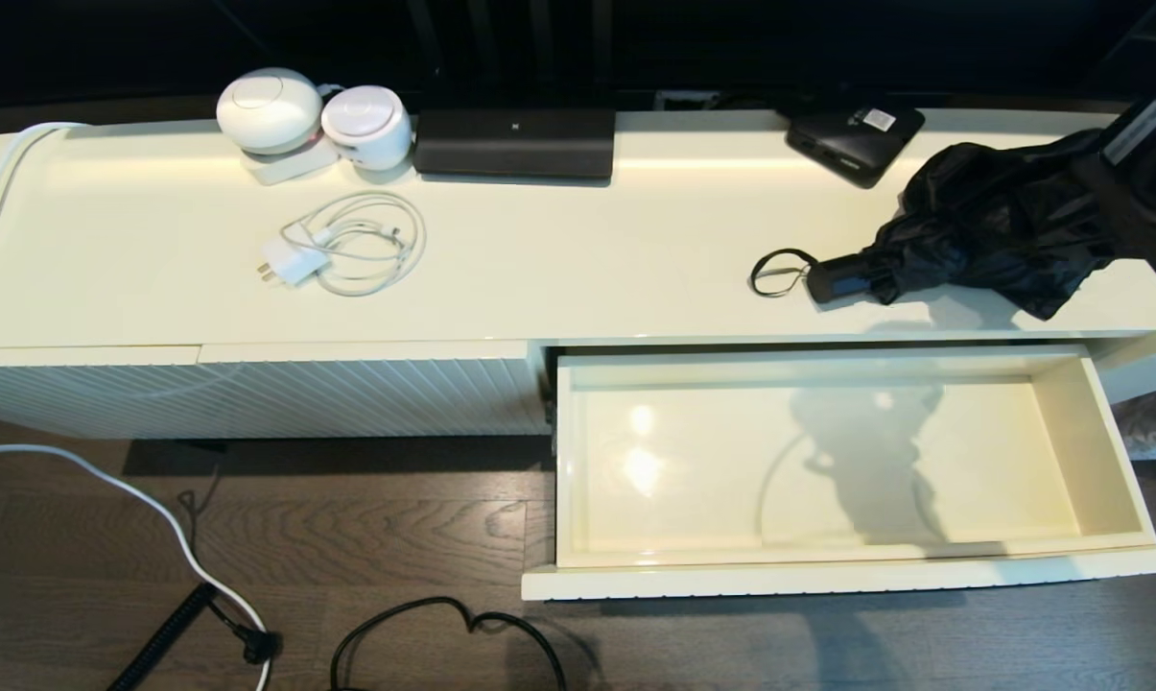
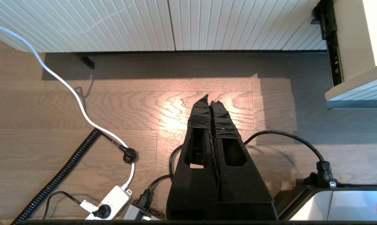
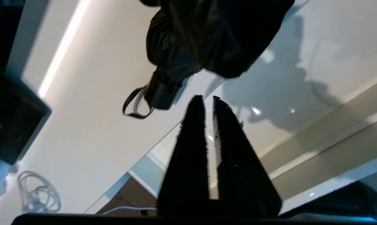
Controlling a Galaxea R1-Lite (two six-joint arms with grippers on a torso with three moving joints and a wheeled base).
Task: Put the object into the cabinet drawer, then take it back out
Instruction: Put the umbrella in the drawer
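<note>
The black folding umbrella [image 1: 1000, 221] lies on the cream cabinet top at the right, its short handle [image 1: 841, 278] and wrist loop [image 1: 779, 272] pointing left. Below it the cabinet drawer [image 1: 827, 576] stands pulled out, its glossy interior bare. My right arm [image 1: 1148, 163] hangs over the umbrella's far right end. In the right wrist view my right gripper [image 3: 208, 98] is shut to a thin slit and holds nothing. It is clear of the umbrella [image 3: 213, 31] and its handle [image 3: 161, 93]. My left gripper [image 2: 209, 97] is shut and empty, low over the floor.
A flat black box with a white label [image 1: 856, 134], a black bar speaker [image 1: 515, 142], two white round devices [image 1: 269, 110] and a white charger with coiled cable [image 1: 347, 245] sit on the cabinet top. A ribbed panel [image 1: 251, 393] lies left of the drawer. Cables [image 1: 443, 624] cross the floor.
</note>
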